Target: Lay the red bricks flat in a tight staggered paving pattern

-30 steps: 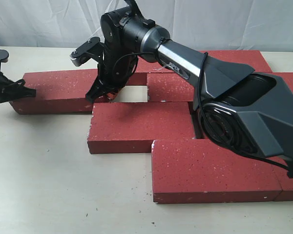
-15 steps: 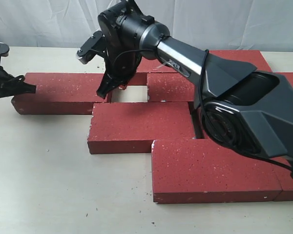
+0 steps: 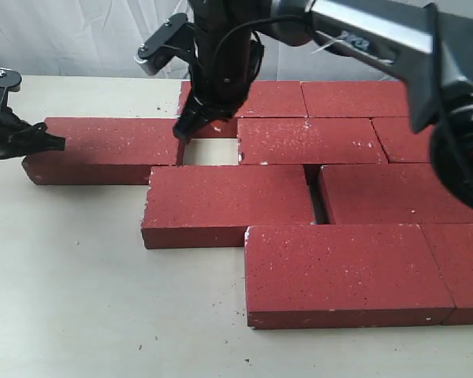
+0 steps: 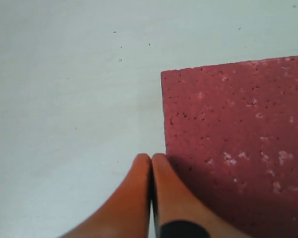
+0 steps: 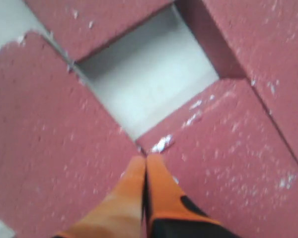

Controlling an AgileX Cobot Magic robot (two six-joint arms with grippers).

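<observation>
Several red bricks lie flat in staggered rows on the table [image 3: 71, 276]. The leftmost red brick [image 3: 102, 148] [image 4: 238, 129] stands a little apart, with a small bare gap [image 3: 210, 152] [image 5: 149, 84] between it and the brick [image 3: 311, 140] to its right. My left gripper [image 3: 57, 144] [image 4: 151, 158] is shut and empty, its tips against that brick's left end at the corner. The right gripper [image 3: 183, 134] [image 5: 145, 158] is shut and empty too. It points down from well above the bricks at the gap's front right corner.
Another brick [image 3: 229, 205] lies in front of the gap and a large one [image 3: 347, 272] nearest the front. Bare table stretches to the left and front. A white curtain [image 3: 63, 35] closes off the back. The right arm [image 3: 363, 31] reaches in from the upper right.
The right arm has lifted and swung back, uncovering the bricks on the right; its tips moved up and right, away from the left brick's end and over the gap. The left gripper and left brick edged slightly right.
</observation>
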